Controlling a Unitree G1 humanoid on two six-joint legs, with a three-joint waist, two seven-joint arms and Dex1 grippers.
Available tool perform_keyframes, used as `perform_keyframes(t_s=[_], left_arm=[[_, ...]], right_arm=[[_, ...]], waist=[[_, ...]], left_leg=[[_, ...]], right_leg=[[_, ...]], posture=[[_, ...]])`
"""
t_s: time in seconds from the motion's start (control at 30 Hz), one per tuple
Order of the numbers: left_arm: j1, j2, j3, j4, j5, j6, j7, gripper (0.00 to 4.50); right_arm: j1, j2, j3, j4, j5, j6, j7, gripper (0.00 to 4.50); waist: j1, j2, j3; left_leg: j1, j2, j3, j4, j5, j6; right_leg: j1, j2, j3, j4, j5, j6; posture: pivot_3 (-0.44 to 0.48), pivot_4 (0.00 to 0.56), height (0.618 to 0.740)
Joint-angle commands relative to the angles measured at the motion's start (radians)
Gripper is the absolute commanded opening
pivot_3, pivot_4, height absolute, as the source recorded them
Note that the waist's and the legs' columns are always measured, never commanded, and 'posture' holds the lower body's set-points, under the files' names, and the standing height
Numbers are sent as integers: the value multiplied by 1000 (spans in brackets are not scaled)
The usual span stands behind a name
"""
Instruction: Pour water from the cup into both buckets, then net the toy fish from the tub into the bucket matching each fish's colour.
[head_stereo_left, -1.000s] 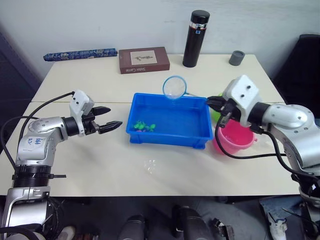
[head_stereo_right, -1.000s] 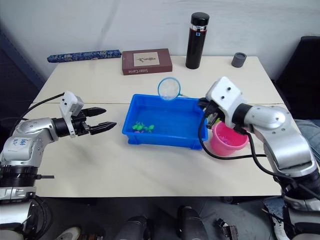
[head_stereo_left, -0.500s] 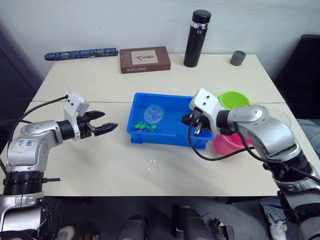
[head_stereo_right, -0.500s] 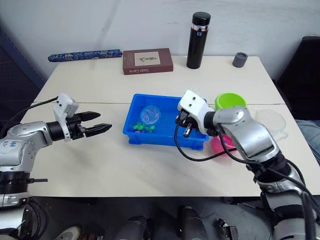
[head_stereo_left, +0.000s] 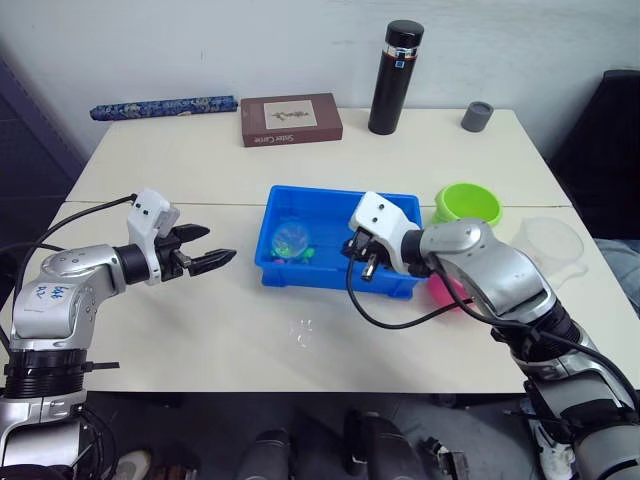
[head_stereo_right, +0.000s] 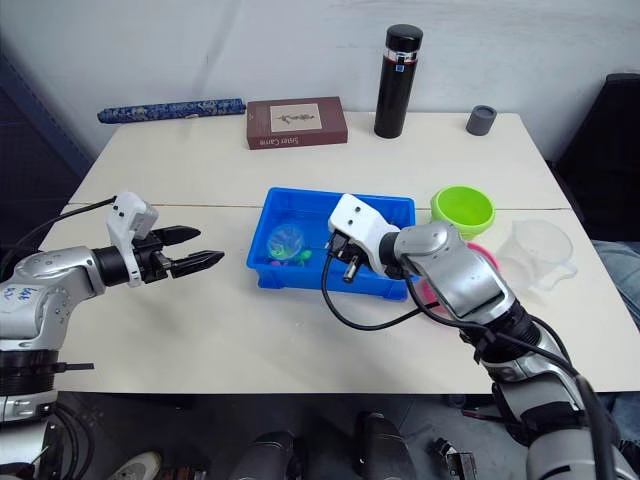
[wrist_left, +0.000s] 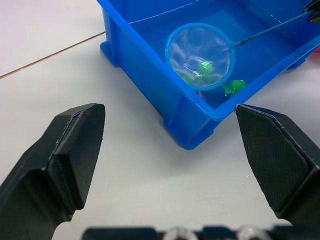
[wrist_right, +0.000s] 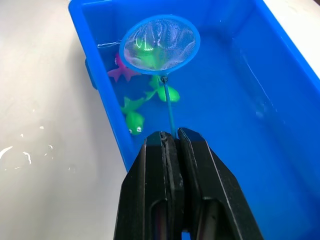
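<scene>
Nearest, a small wet patch (head_stereo_left: 300, 331) glistens on the worktop (head_stereo_left: 200, 330), just short of the tub (head_stereo_left: 395, 280). The left end effector (head_stereo_left: 216, 259) hovers off the tub's left side, fingers spread, holding nothing. The right end effector (wrist_right: 170, 142) is clamped on the net (wrist_right: 161, 44) by its thin handle, hoop lowered over the toy fish (wrist_right: 134, 120) huddled at the tub's left end, green ones plus a pink one (wrist_right: 121, 73). To do this well, slide the hoop low under one fish, then lift level. The tub's left wall crowds that scoop; the right half lies open for sweeping. Beyond sit the pink bucket (head_stereo_left: 446, 293), the green bucket (head_stereo_left: 467, 204) and the cup (head_stereo_left: 553, 243).
</scene>
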Motion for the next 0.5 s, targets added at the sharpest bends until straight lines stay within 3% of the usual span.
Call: perform_keyframes(t_s=[0.03,0.27,0.5], left_arm=[[10,22,36,-49,-15,-3,5,4473],[17,21,41,-58,-18,-4,10,4473],[19,14,36,-59,-17,-13,14,4473]], right_arm=[[-18,5,14,-18,-29,-34,10,0],[-16,-11,50,3,-91,-83,25,0],[-36,-2,1,70,-128,-123,17,0]], waist=[[0,0,0],[0,0,0],[-1,0,0]], left_leg=[[0,0,0,0,0,0],[0,0,0,0,0,0],[0,0,0,0,0,0]], right_leg=[[0,0,0,0,0,0],[0,0,0,0,0,0],[0,0,0,0,0,0]], posture=[[0,150,740],[0,150,740],[0,150,740]])
